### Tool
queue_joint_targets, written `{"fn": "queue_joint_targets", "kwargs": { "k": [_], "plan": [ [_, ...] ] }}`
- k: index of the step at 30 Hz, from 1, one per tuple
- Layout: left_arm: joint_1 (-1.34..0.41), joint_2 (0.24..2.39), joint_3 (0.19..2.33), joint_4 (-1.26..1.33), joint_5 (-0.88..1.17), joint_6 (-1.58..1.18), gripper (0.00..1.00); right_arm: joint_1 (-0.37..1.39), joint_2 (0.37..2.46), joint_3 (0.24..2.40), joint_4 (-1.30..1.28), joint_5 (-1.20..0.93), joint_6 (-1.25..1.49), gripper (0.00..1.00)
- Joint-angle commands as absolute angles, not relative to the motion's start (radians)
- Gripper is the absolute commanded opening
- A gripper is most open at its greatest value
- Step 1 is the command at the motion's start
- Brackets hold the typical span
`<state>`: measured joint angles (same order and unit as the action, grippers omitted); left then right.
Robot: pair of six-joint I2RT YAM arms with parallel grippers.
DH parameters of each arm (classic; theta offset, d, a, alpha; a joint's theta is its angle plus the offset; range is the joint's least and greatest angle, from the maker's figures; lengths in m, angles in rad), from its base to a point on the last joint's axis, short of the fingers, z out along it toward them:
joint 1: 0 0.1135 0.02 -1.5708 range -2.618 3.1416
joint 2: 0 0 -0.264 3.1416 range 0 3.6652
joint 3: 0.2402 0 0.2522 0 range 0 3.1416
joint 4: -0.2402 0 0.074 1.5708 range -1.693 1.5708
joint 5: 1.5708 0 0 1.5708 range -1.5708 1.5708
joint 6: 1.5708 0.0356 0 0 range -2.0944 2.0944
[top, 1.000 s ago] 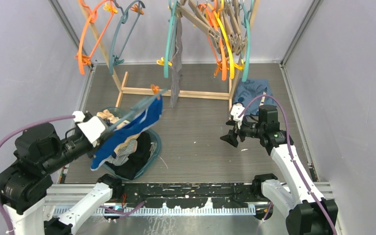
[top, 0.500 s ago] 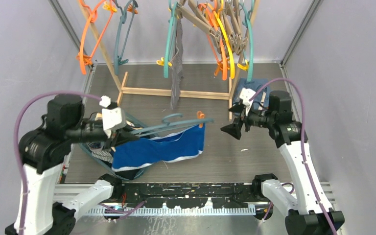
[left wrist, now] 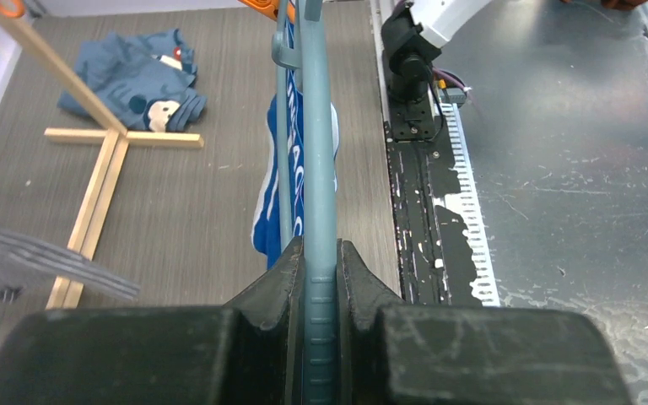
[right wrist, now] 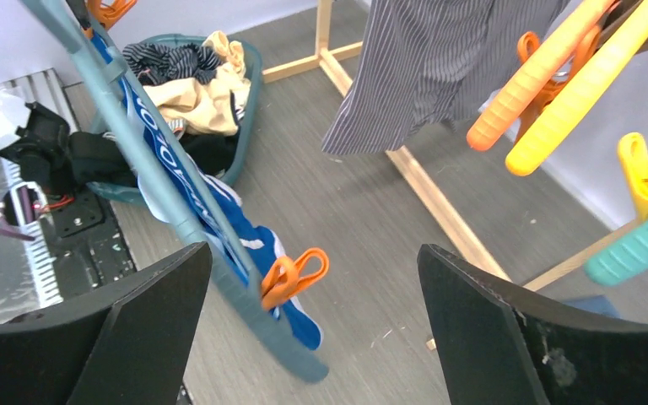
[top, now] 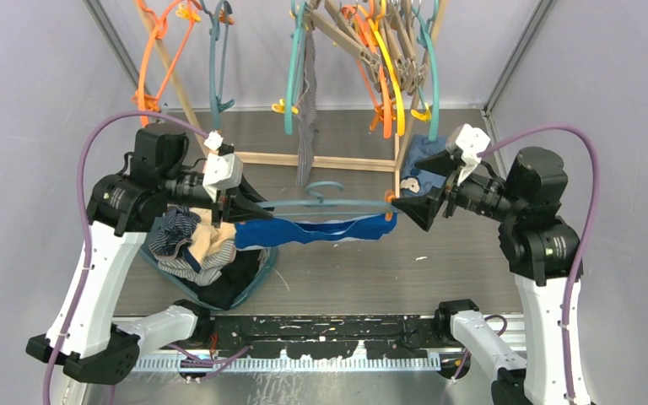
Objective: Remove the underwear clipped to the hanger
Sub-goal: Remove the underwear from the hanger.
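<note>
Left hand (top: 251,207) is clamped tight on one end of the teal hanger (top: 337,202). Bright blue underwear (top: 321,229) hangs clipped below. Right hand (top: 407,208) is spread wide, empty, near the orange clip (right wrist: 294,274).

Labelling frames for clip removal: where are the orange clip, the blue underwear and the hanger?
orange clip (right wrist: 294,274): right wrist view, on its pinching arms.
blue underwear (top: 283,233): top view, on the middle of the stretched fabric.
hanger (left wrist: 318,169): left wrist view, on its straight bar.
</note>
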<state>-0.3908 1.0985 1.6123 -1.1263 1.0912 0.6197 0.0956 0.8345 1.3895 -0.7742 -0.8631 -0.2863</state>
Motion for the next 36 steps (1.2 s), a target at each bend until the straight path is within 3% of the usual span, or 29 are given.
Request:
{"fn": "queue_joint_targets", "kwargs": {
  "k": [1,17,32,36],
  "plan": [
    [-0.394,1.102,1.566,-1.008,1.247,0.724,0.00,0.091,0.924,1.430,-0.848,-0.902,-0.246,0.98],
    [-0.423,1.193,1.482,-1.198,1.263,1.260,0.00,0.091,0.995,1.318,-1.115,-1.020,-0.477,0.94],
    [-0.429,1.185,1.404,-1.210,1.251,1.405,0.00,0.092,0.935,1.208,-1.166,-1.022,-0.527,0.89],
    [-0.430,1.191,1.406,-1.211,1.246,1.412,0.00,0.092,0.925,1.192,-1.175,-1.022,-0.533,0.84]
  ]
}}
